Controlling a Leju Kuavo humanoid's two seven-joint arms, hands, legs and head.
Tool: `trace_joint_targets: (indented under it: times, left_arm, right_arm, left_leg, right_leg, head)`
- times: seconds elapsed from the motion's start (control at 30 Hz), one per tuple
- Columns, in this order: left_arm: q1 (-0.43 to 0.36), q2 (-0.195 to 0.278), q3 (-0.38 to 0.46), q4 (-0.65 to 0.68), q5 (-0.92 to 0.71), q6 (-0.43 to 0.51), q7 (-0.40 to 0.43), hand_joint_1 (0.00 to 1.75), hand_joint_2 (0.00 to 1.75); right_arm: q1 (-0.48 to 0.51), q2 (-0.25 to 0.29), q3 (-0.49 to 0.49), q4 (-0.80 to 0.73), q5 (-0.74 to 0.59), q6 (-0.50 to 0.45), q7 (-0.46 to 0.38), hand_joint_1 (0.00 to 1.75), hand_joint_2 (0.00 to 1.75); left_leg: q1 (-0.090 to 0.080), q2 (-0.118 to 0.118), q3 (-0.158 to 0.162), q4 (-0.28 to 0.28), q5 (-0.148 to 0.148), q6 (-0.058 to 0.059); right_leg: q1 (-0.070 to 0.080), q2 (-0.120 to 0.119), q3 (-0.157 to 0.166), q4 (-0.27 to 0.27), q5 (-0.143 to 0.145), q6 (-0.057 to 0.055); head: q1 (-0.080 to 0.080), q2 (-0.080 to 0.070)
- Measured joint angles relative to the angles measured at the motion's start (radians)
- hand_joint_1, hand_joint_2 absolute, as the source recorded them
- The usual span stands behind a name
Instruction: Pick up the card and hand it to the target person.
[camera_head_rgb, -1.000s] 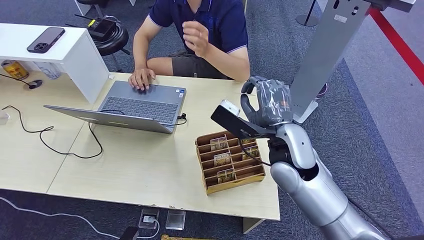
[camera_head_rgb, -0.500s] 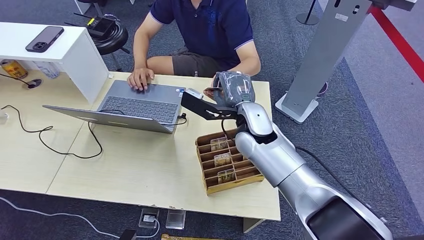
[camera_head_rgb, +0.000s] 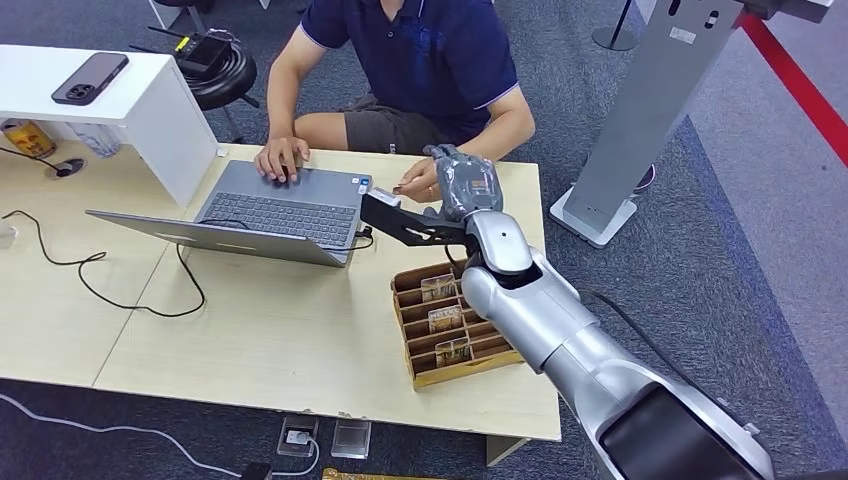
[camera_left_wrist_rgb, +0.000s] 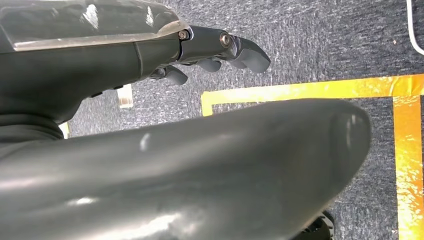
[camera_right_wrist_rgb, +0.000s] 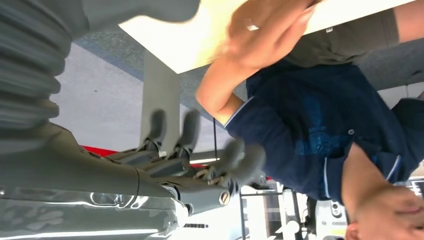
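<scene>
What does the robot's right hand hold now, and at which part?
Nothing. The right hand is stretched out to the person's hand. The left hand holds nothing.

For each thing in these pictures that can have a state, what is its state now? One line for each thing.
laptop: open, on the table; a person's hand rests on its touchpad.
card organizer: on the table, cards upright in its slots.
phone: lying flat on the white shelf.
right hand: raised beside the person's other hand; empty.
left hand: hanging above the floor, fingers apart, empty.
</scene>
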Motion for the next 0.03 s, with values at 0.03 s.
trace_joint_targets:
  times: [0.03]
  left_arm:
    - [0.001,0.000,0.000,0.000,0.001,0.000,0.000,0.00,0.00]
  right_arm:
    - [-0.001,0.000,0.001,0.002,0.000,-0.003,0.001,0.00,1.75]
  left_leg:
    - [0.000,0.000,0.000,0.000,0.000,0.000]
  right_leg:
    - [0.000,0.000,0.000,0.000,0.000,0.000]
  head:
    - [0.000,0.000]
